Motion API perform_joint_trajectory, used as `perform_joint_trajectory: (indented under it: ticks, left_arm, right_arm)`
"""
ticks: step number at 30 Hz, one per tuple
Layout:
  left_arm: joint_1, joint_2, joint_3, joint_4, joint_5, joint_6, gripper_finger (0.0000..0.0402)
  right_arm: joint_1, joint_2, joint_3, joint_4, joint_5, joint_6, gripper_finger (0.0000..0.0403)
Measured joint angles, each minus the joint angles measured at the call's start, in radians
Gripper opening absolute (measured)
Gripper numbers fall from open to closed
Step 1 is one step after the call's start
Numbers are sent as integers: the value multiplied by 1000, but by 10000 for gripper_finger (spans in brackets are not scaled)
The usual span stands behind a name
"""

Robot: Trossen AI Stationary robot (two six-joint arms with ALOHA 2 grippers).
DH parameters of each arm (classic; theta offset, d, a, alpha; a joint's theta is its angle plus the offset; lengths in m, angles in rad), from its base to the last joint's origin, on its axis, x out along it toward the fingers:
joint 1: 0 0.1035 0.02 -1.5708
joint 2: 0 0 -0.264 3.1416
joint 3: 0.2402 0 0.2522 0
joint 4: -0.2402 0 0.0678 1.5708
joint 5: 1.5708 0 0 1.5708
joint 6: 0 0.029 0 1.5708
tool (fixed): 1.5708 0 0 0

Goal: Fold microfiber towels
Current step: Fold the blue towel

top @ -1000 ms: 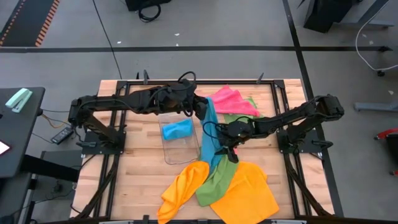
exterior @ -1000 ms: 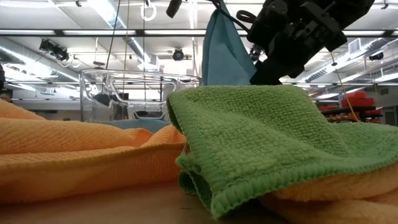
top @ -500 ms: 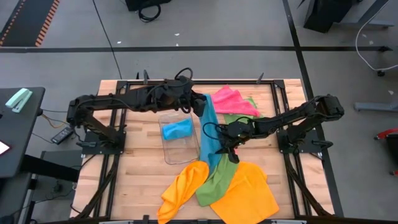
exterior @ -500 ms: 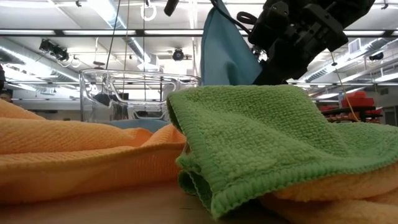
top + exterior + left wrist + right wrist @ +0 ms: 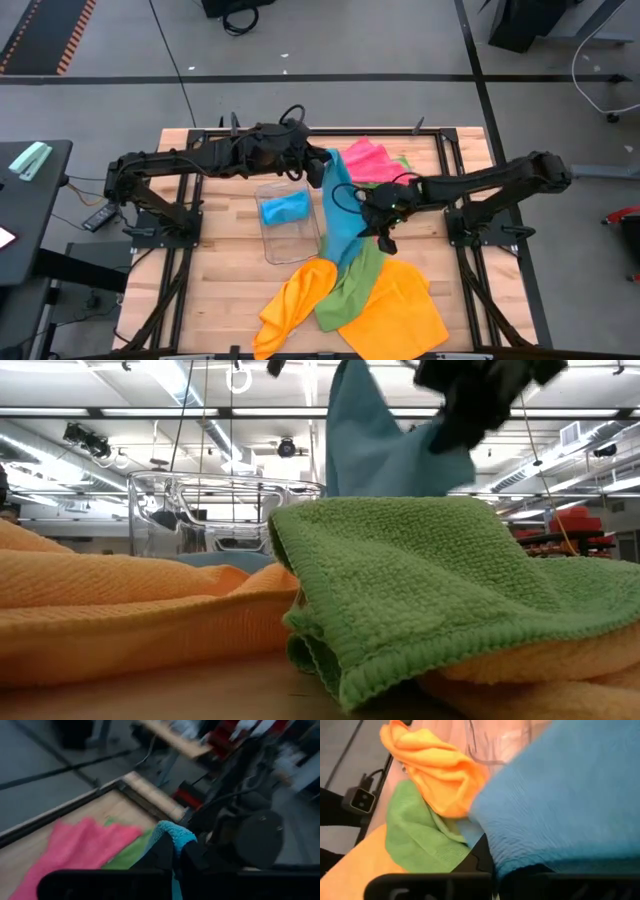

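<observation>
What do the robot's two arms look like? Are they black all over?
Yes, both look black or very dark. The left arm and right arm are long thin jointed links with black cables looping beside them. Each ends in a gripper with two dark fingers: left gripper, right gripper.

High cam overhead, low cam at tabletop; both share blue towel [image 5: 340, 215] [image 5: 375, 445].
</observation>
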Motion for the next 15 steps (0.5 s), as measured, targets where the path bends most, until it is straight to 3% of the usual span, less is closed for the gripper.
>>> perform_joint_trajectory:
  ticks: [6, 15]
  left_arm:
    - [4, -15, 2, 91, 28, 54, 8]
    - [29, -32, 1, 166, 28, 86, 16]
  right_arm:
    - [-5, -19, 257, -329, 113, -73, 5]
    - [-67, -15, 533, -642, 140, -136, 4]
